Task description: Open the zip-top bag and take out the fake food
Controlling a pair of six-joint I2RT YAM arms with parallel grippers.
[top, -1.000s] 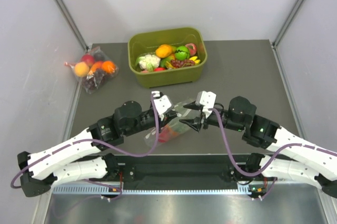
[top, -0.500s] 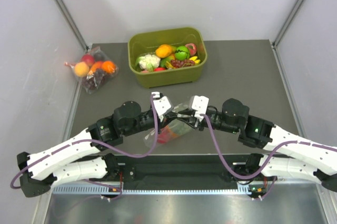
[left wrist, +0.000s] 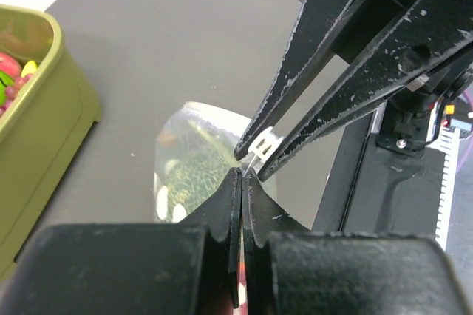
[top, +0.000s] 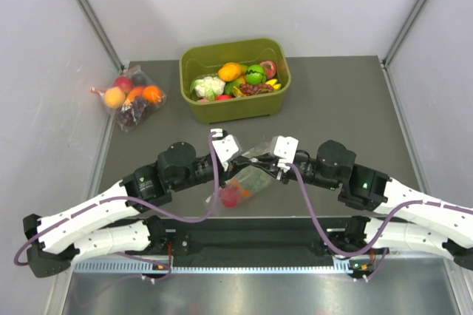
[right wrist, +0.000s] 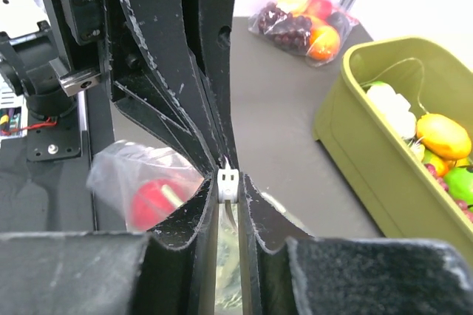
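Now | right pincer point(top: 260, 164), wide a second ago, has closed onto white slider point(right wrist: 228, 184) | left pincer point(top: 238, 158) pinches rim of zip-top bag point(top: 250, 182) | bag held between them, near-centre bench point(top: 332, 100), red fruit point(top: 231, 197) inside | zip pull seems next.

The dark grey table point(top: 332, 100) fills the floor of a white-walled cell. An olive-green tub point(top: 235, 112) stands on it near the far edge, left of centre, its long side facing the arms, and holds toy produce. A small clear bag of fruit and dark grapes point(top: 133, 100) lies at the far left edge, just left of the tub. The zip-top bag point(top: 244, 185) is near the front edge. Whether its lower end touches the tabletop cannot be told.
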